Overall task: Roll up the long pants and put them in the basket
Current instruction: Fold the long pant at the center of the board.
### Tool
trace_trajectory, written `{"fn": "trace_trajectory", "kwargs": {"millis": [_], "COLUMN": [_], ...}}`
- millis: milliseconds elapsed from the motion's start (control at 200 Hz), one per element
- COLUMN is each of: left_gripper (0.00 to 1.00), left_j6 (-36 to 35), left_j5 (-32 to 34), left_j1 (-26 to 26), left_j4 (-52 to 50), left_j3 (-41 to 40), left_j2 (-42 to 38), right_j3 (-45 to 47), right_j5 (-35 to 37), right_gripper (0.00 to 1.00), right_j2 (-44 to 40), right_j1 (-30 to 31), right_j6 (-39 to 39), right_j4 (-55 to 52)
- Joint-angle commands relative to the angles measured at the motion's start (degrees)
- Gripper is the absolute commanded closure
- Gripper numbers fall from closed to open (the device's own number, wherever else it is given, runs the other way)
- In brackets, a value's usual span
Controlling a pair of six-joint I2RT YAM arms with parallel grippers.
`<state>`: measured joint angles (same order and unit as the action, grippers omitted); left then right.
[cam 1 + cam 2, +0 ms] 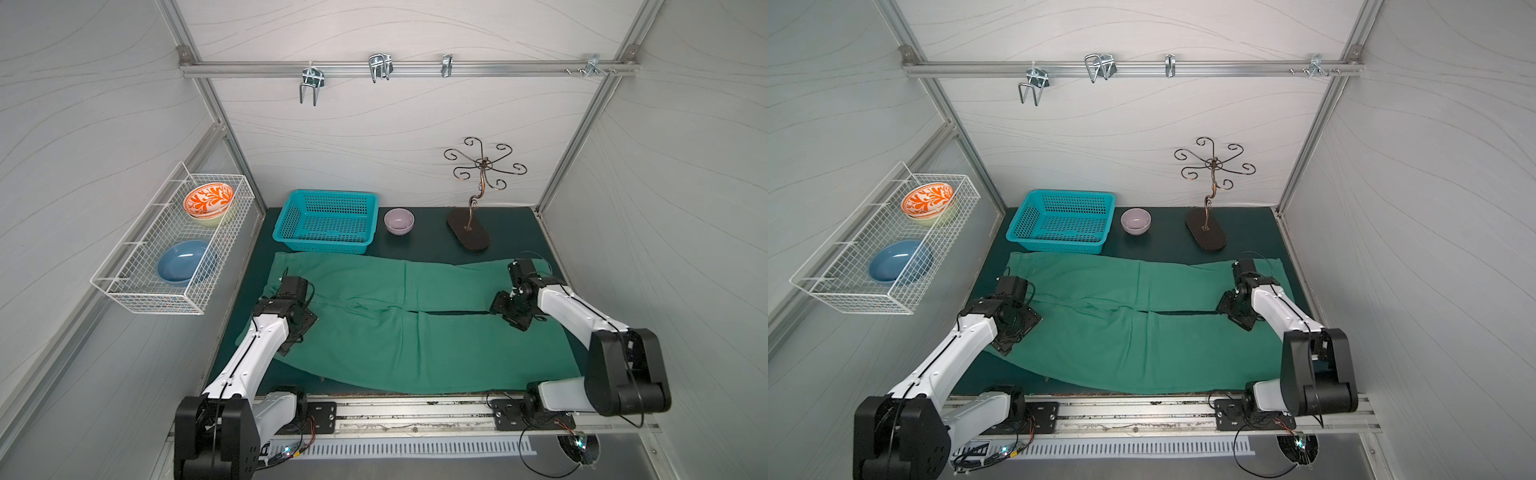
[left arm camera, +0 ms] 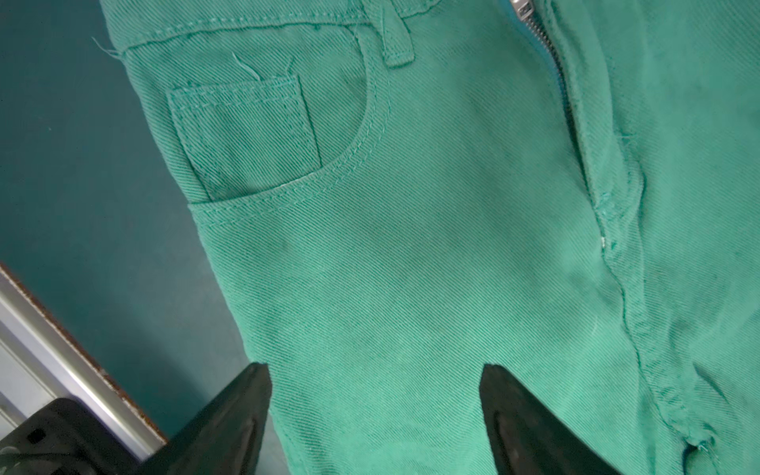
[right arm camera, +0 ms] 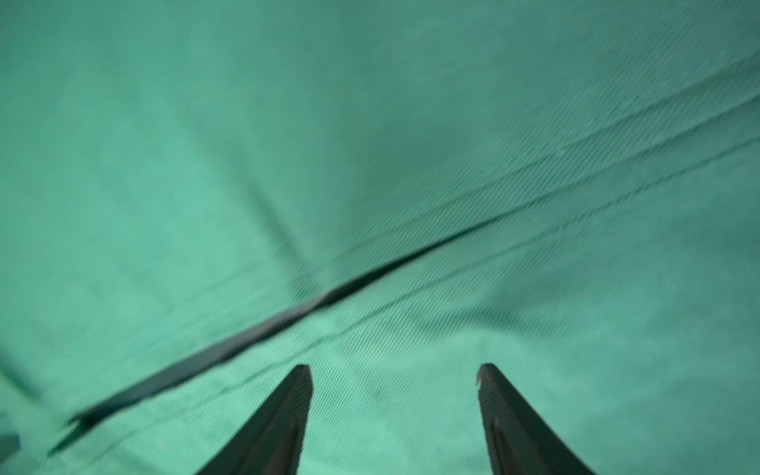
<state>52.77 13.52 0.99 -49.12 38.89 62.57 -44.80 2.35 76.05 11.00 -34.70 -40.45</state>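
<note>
Twice finds jaws standing apart with nothing clamped: on the left gripper [image 2: 374, 370], close over the waist part beside a stitched front pocket [image 2: 246, 135], and on the right gripper [image 3: 395, 368], close over the dark slit [image 3: 370, 279] between both legs. Sees the long pants [image 1: 415, 332], large plain mid-green soft cloth trousers, spread flat and unrolled on the dark teal flat mat [image 1: 428, 245], far edge just beside the turquoise perforated plastic basket [image 1: 332, 193].
</note>
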Motion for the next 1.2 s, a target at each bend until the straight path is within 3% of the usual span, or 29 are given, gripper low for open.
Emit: {"fn": "trace_trajectory", "kwargs": {"millis": [0,250,470,760,1020,1195], "left_gripper": [0.16,0.20,0.22,0.14,0.17,0.25], "left_j6": [0.5,0.8,0.3,2.4,3.9,2.6], "left_j5": [0.6,2.7,5.1,7.0,7.2,8.5], "left_j1": [-0.1,-0.2,-1.9,-4.2,-6.6,-16.1], "left_j4": [-0.5,-2.3,-4.6,-6.9,-8.4,-8.2], "left_j3": [2.2,2.1,2.4,1.7,0.2,-1.4], "left_j2": [-0.1,-1.0,-1.8,-1.1,-1.0,-0.5], "right_j3": [2.2,2.1,1.7,-3.0,-2.6,-0.5], "right_j5": [5.2,4.8,5.0,5.6,1.2,-1.8], "right_gripper": [0.29,0.35,0.39,0.40,0.32,0.30], "right_j2": [-1.8,4.9,9.9,13.0,4.9,-1.6], "right_j1": [2.5,1.6,-3.6,-10.3,-8.6,-7.7], "right_j6": [-1.9,-3.0,-1.3,1.8,2.2,0.8], "right_j4": [-5.6,-1.9,1.6,2.7,1.7,1.4]}}
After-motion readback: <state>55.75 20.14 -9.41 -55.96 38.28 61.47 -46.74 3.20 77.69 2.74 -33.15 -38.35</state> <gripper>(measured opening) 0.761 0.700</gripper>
